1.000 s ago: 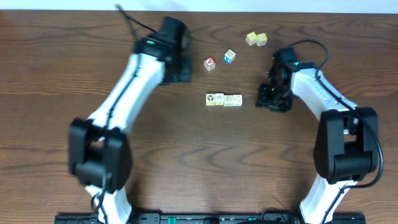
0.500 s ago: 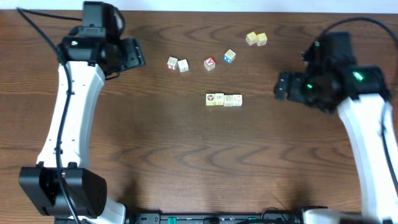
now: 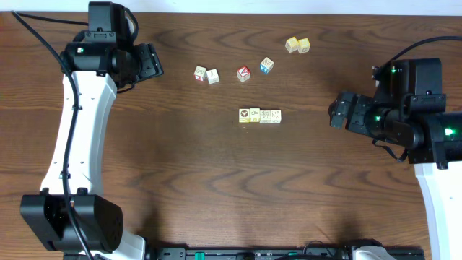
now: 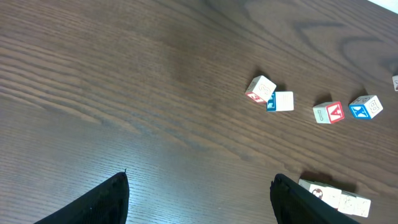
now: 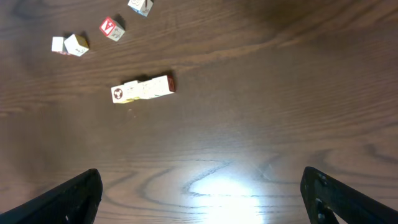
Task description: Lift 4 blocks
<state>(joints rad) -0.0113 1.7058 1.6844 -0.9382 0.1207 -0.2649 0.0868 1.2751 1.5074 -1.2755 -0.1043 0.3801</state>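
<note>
At mid-table, block row (image 3: 260,115) unmoved, left tool (image 3: 153,63) and right tool (image 3: 339,113) withdrawn (both spread wide).

Four cream blocks (image 3: 260,115) in one row; beyond that row, two yellow cubes (image 3: 291,45), one red-faced cube (image 3: 243,74), one blue-faced cube (image 3: 266,66), two white cubes (image 3: 212,76).

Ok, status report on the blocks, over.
Left gripper open, empty, far back-left. Right gripper open, empty, right of row. Four blocks in a row on table, ungripped. Spare cubes sit apart beyond.

White arms (image 3: 76,130) with black joints (image 3: 72,220) and cables (image 3: 37,40).
</note>
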